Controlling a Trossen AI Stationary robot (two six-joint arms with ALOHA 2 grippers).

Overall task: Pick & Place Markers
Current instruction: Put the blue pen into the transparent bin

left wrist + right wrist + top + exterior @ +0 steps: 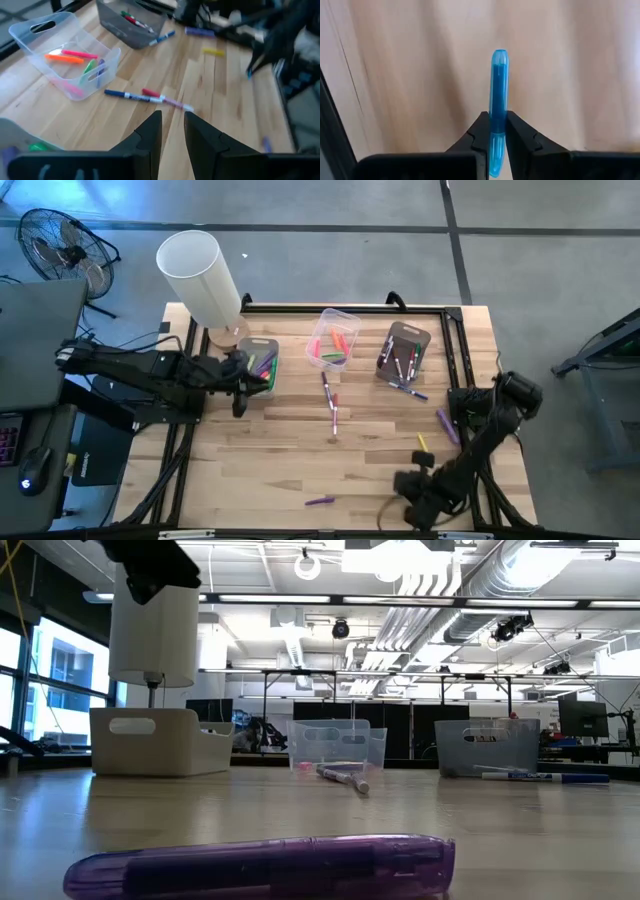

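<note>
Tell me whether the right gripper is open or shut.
Shut on a blue marker: in the right wrist view the right gripper's two dark fingers press against the marker's sides, with bare wooden table behind it.

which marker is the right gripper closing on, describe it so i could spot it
Start at the wooden table's near edge on the right side, where the right gripper sits low. Its fingers pinch a short blue marker at mid-length. It is the only translucent blue one; the loose markers nearby are purple or yellow.
</note>
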